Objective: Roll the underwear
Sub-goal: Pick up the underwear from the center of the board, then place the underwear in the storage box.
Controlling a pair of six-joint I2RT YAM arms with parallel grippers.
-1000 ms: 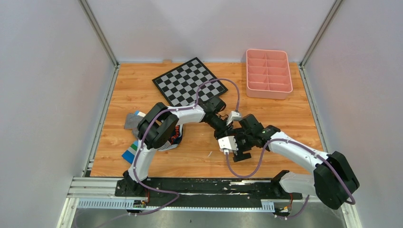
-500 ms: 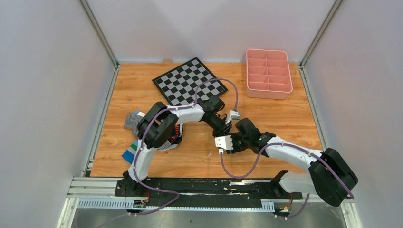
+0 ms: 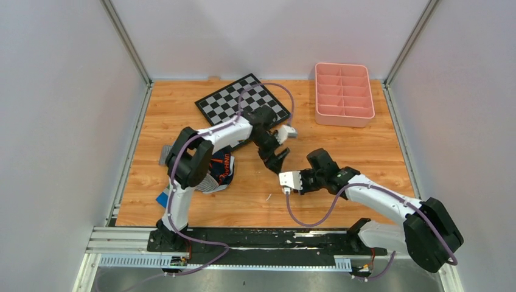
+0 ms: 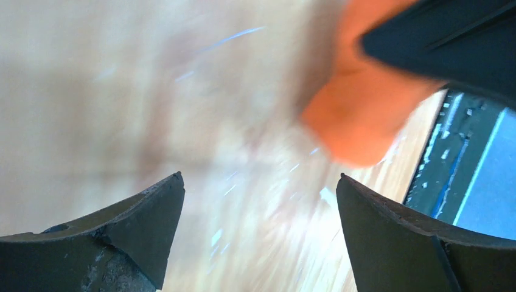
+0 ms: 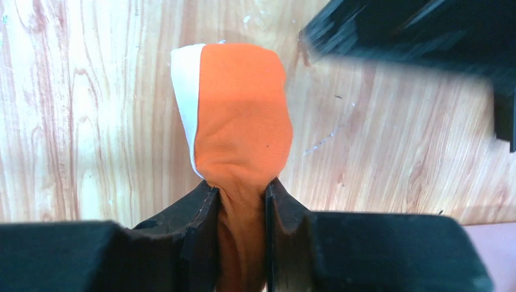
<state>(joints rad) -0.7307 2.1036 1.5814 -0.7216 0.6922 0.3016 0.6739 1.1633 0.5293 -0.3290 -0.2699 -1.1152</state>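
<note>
The underwear point(image 5: 243, 115), a bright orange bundle with a white trim band along its left edge, lies on the wooden table in the right wrist view. My right gripper point(image 5: 241, 190) is shut on its near end, and the fabric is pinched between both fingers. In the left wrist view the same underwear point(image 4: 359, 115) is an orange blur at upper right, apart from my left gripper point(image 4: 258, 179), which is wide open with nothing between its fingers. From above, the left gripper point(image 3: 275, 162) hovers just up and left of the right wrist; the underwear is hidden there.
A checkerboard point(image 3: 243, 104) lies at the back centre and a pink divided tray point(image 3: 344, 94) at the back right. A navy pair with orange lettering point(image 3: 224, 169) and a grey striped garment point(image 3: 167, 155) lie under the left arm.
My left gripper has opened and drawn back toward the checkerboard. My right gripper has closed on the orange underwear and shifted slightly toward the back.
</note>
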